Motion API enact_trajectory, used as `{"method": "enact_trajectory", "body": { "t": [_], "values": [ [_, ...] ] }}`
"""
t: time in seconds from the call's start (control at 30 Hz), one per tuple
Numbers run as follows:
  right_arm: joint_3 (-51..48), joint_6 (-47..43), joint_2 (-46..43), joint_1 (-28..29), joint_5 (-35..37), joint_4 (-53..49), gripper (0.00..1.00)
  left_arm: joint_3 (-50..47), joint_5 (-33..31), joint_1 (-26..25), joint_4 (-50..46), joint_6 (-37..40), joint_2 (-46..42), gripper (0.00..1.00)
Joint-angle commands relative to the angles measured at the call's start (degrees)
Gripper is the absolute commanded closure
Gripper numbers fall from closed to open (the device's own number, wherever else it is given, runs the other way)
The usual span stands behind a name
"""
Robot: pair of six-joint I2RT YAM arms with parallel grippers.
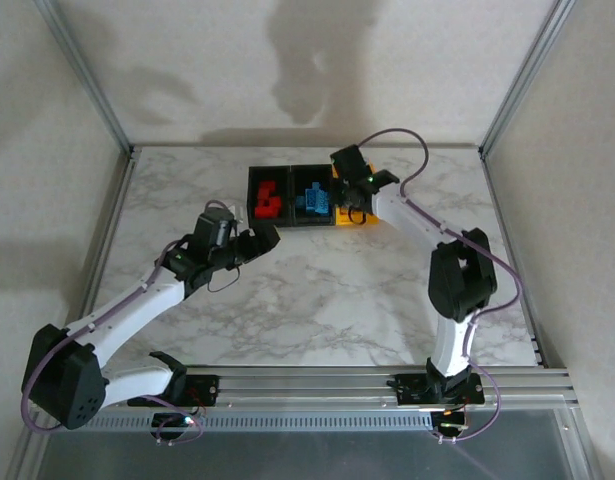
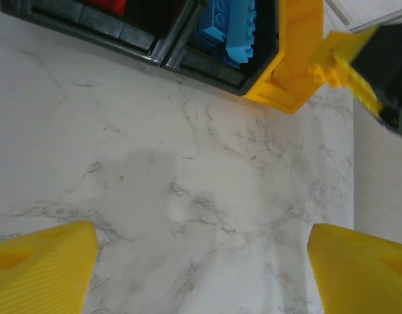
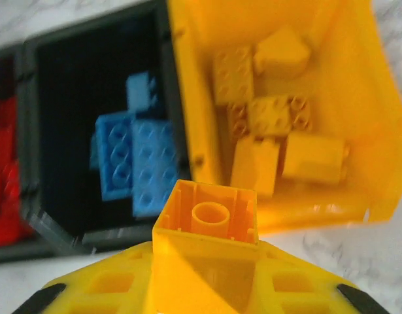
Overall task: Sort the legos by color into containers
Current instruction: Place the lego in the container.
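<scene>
The containers stand in a row at the back of the table: a black bin with red legos (image 1: 268, 197), a black bin with blue legos (image 1: 311, 200) and a yellow bin (image 1: 345, 216). My right gripper (image 3: 204, 261) is shut on a yellow lego (image 3: 206, 216), its hollow underside facing the camera, above the near edge where the blue bin and the yellow bin (image 3: 357, 98) meet. Several yellow legos (image 3: 272, 131) lie in that bin. My left gripper (image 2: 201, 268) is open over bare marble, in front of the bins, with nothing between its fingers (image 2: 44, 268).
Metal frame posts and the table's raised edges (image 1: 117, 200) close in the marble top. The right arm's elbow (image 1: 462, 270) rises at the right. In the left wrist view the right gripper with its yellow lego (image 2: 344, 65) hangs by the yellow bin's corner (image 2: 295, 59).
</scene>
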Motion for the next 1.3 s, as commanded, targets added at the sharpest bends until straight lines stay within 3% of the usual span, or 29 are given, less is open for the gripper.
{"method": "enact_trajectory", "body": {
  "t": [0.0,0.33,0.6,0.73,0.93,1.03,1.07,1.27],
  "values": [
    [6.2,-2.4,5.2,-2.9,0.4,1.0,0.71,1.6,-2.4,-1.1,0.7,-0.6,0.3,0.17],
    [20.3,-2.6,18.5,-7.1,-1.4,-1.4,0.69,-1.0,-4.5,-1.3,-1.0,-1.3,-2.3,0.17],
    [21.0,-2.6,17.8,-7.2,-2.1,-0.9,0.46,-1.0,-5.0,-1.2,-1.3,-1.1,-1.8,0.17],
    [20.1,-3.1,14.3,-7.2,-1.6,-0.6,0.43,0.2,-5.0,-1.3,-1.7,-1.1,-1.3,0.17],
    [10.1,-4.5,3.6,-7.1,-0.5,4.0,0.33,4.0,-9.7,0.0,-5.1,2.2,-0.9,0.13],
    [0.5,-5.1,-4.3,-7.1,-0.4,9.3,0.24,6.4,-12.7,2.1,-7.7,5.2,0.3,0.01],
    [-3.4,-5.2,-7.2,-7.1,-0.3,11.3,0.02,7.4,-14.2,3.0,-8.6,6.0,0.7,0.0],
    [-22.2,-6.1,-22.5,-7.1,4.2,20.3,0.01,9.6,-22.8,7.4,-6.6,11.9,-0.4,0.0]
  ]
}}
